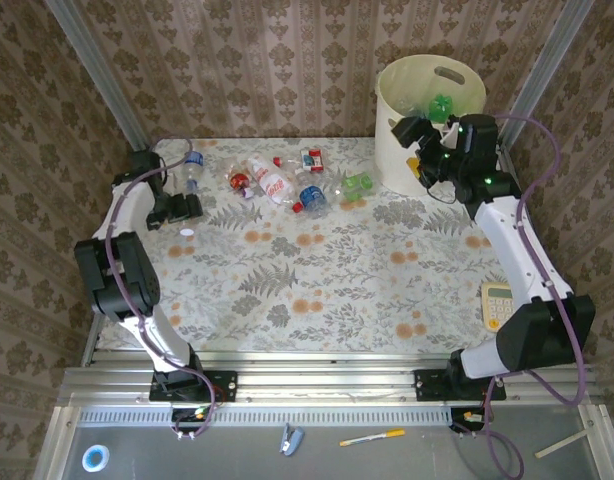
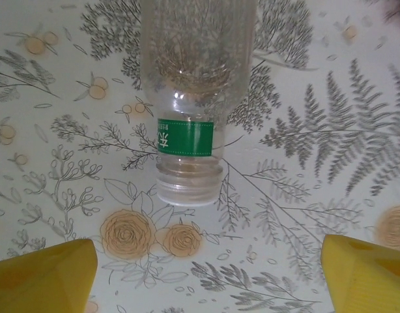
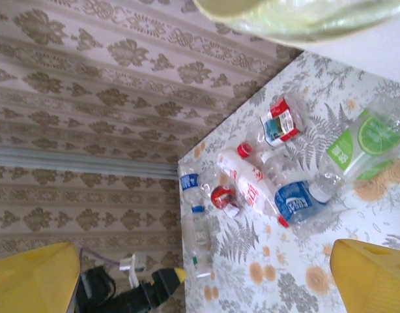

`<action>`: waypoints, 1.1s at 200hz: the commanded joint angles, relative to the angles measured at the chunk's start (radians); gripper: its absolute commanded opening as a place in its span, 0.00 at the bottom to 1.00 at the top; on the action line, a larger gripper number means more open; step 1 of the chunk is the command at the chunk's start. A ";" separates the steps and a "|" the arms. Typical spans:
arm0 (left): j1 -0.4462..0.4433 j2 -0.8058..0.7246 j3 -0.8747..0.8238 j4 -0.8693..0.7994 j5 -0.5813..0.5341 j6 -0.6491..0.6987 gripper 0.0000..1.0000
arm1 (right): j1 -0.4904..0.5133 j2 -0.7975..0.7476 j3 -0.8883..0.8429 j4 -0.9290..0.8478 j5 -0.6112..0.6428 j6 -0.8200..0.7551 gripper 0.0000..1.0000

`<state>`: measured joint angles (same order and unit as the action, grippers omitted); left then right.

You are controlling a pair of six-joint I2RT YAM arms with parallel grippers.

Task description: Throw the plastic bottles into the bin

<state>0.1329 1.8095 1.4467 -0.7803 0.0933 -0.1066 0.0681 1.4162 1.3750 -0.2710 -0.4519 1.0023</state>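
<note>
Left wrist view: hovered, left gripper (image 2: 203, 280) spread wide, short of a lying bottle (image 2: 193, 98) likely to roll if nudged; right gripper (image 3: 203, 277) likewise apart beside the bin (image 1: 392, 110).

Left white-and-black arm (image 1: 130, 210): I see white tubular links between bulky black joint housings.
Right white-and-black arm (image 1: 517, 240): same build from here, with small green lights glowing on the black wrist block.
Thin purple cables (image 1: 108, 225): one loops loosely along each arm, base to wrist.
Black base blocks (image 1: 192, 385): squat, one under each arm.
Left claw (image 2: 206, 277): my wrist feed shows blunt matte-yellow faceted fingers (image 2: 43, 277).
Right claw (image 3: 200, 280): matching yellow fingers (image 3: 30, 277); black body.
</note>
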 commanded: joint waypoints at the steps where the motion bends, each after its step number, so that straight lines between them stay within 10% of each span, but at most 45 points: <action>1: 0.012 0.051 0.050 -0.030 -0.017 0.067 0.87 | 0.015 -0.074 -0.036 -0.018 -0.030 -0.029 1.00; 135: 0.012 0.228 0.110 0.050 -0.032 0.090 0.71 | 0.035 -0.116 -0.080 -0.014 -0.018 -0.011 1.00; 220: 0.009 0.263 0.115 0.046 0.013 0.107 0.38 | 0.036 -0.134 -0.097 -0.016 -0.001 -0.013 1.00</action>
<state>0.1390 2.0453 1.5410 -0.7177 0.0826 -0.0227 0.0986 1.3113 1.2911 -0.2806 -0.4568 0.9974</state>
